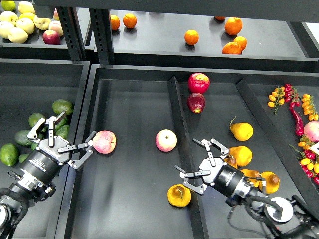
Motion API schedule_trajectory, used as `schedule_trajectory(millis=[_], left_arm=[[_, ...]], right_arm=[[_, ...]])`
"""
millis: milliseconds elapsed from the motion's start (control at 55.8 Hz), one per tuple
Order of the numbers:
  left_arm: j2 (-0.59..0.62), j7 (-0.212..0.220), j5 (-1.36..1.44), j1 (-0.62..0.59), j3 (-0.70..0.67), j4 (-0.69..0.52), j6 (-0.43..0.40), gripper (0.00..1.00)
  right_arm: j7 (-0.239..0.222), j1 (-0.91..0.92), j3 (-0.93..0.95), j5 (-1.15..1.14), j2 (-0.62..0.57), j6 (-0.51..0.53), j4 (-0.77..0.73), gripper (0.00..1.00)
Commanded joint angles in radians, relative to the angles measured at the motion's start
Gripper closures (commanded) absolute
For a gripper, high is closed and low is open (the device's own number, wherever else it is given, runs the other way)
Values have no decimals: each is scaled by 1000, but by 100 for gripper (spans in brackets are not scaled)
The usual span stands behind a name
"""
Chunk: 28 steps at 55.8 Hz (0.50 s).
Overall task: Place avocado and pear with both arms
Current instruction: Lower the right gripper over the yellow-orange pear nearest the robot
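Observation:
The pear (179, 195) is squat and orange-yellow with a dark brown sunken patch. It lies near the front of the middle tray, against the divider. My right gripper (193, 163) is open and empty, just above and to the right of the pear, over the divider, not touching it. The avocado (23, 138), dark green and elongated, lies in the left bin among brighter green ones. My left gripper (65, 137) is open and empty over the bin's right edge, to the right of the avocado, with one finger close to a pink apple (103, 142).
A second pink apple (165, 140) lies mid-tray. Red apples (198, 82) and cleaner yellow pears (241, 131) lie in the right compartment beyond the divider (175, 114). Brighter avocados (9, 153) share the left bin. Oranges (191, 37) sit on the back shelf, chillies (295, 117) at far right.

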Motion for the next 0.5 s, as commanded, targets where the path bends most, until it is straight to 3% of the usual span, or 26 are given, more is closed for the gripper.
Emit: schedule_trajectory(millis=[0, 484], left_arm=[[0, 0, 0, 0, 0, 11, 0, 1], [0, 0, 0, 19, 2, 8, 0, 1]], right_arm=[[0, -6, -61, -27, -13, 0, -8, 0], [0, 5, -68, -139, 95, 0, -199, 0]])
